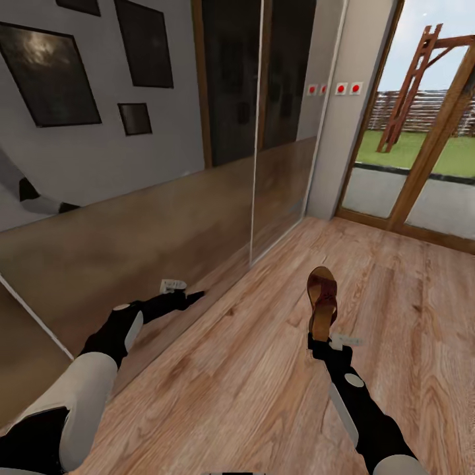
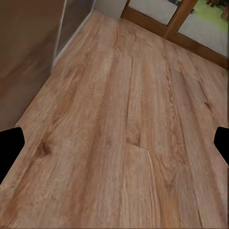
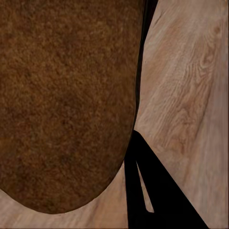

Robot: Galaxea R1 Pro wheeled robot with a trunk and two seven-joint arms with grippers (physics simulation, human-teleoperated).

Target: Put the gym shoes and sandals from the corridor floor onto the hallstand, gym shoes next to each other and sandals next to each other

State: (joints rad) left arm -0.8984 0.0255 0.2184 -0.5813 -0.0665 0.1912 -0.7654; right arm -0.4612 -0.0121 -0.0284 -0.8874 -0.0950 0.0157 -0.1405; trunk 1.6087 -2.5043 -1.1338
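Overhead, wood-plank floor (image 1: 251,382) meets mirrored wall (image 1: 132,218) and glass door (image 1: 422,132).

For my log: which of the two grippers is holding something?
The right gripper: its jaws clamp a brown sandal, above the floor. The left gripper carries nothing.

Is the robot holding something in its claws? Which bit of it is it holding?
Yes. The right claw holds one brown sandal by its heel end, toe pointing away from the robot. The left claw holds nothing.
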